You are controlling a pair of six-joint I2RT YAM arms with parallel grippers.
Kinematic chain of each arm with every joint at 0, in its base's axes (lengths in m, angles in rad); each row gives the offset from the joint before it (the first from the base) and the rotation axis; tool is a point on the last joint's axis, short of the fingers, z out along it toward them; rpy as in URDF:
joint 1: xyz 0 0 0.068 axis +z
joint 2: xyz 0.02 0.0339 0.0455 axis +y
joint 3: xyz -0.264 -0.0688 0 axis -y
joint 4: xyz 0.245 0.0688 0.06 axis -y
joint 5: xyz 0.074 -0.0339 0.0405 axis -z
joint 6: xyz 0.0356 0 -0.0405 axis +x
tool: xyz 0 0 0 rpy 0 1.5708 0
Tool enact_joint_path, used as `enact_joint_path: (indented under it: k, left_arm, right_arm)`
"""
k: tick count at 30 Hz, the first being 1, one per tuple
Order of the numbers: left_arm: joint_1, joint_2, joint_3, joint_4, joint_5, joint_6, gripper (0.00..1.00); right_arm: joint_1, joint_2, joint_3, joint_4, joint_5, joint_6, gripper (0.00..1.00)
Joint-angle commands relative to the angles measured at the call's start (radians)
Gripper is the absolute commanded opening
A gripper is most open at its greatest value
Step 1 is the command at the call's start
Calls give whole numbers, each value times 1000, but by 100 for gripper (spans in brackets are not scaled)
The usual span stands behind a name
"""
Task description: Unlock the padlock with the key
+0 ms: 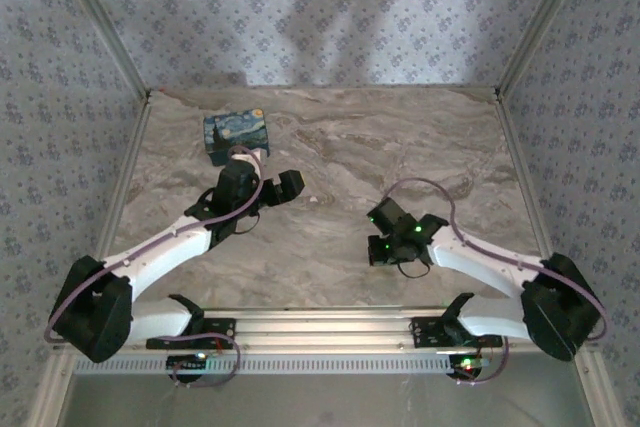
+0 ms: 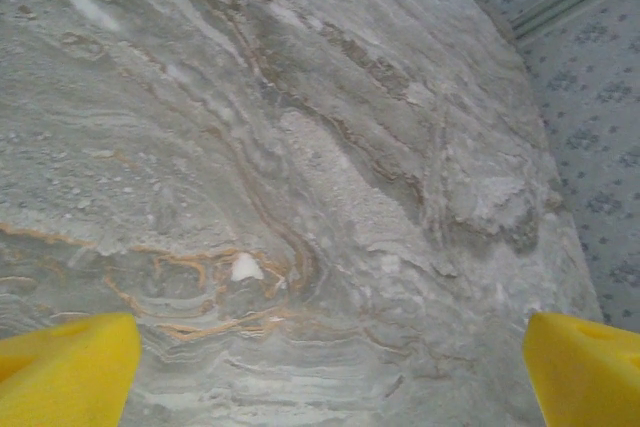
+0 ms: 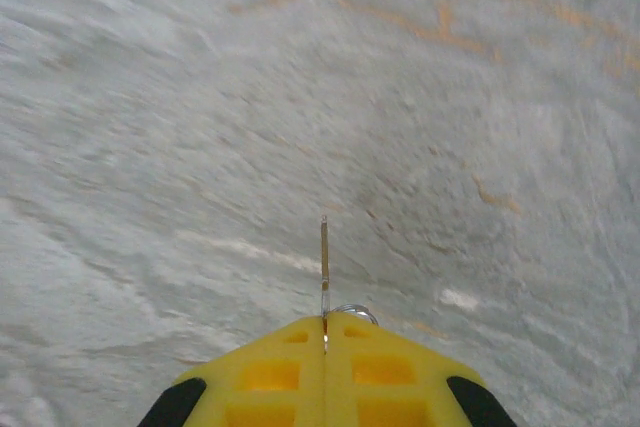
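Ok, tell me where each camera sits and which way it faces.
Top external: above and behind, looking down on the table, left arm, right arm and painted box.
Left wrist: angled over table toward the wall; open yellow fingers at the corners.
Right wrist: low over table; shut fingers holding the key.
All share the table.

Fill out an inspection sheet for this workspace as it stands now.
Surface: marble-pattern table, no spills seen.
Job's things: key held edge-on, its blade sticking out past the fingertips and a ring at its base.
Clutter: night-sky printed box at the table's far left.
Grippers: left gripper open, fingers wide apart above the table; right gripper shut on the key.
Cables: purple cables in slack loops above the table.
Surroundings: patterned wallpaper walls on three sides; metal rail at the near edge.
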Motion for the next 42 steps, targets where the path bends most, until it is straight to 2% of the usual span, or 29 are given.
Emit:
enact_joint_path:
  k: [1, 5, 10, 14, 19, 32, 38, 42]
  left_arm:
    - [-5, -35, 47, 79, 98, 6, 97]
    - [-5, -37, 73, 168, 233, 7, 95]
    - [-8, -22, 126, 267, 428, 7, 89]
    - [-25, -14, 177, 290, 540, 31, 82]
    - [-76, 14, 232, 289, 610, 72, 76]
    - [-138, 81, 290, 277, 634, 100, 60]
    - [-142, 85, 295, 262, 635, 110, 50]
    - [-144, 87, 296, 256, 636, 115, 38]
  right_arm:
    - [-49, -94, -35, 125, -78, -92, 0]
    - [-147, -196, -62, 255, -205, -182, 0]
    - [-298, -273, -68, 429, -434, -295, 0]
    - [-348, -277, -5, 470, -563, -364, 0]
    - [-343, -264, 58, 524, -672, -376, 0]
    - [-250, -251, 139, 558, -692, -368, 0]
    - [-230, -228, 163, 565, -692, -369, 0]
    - [-220, -217, 171, 568, -686, -366, 0]
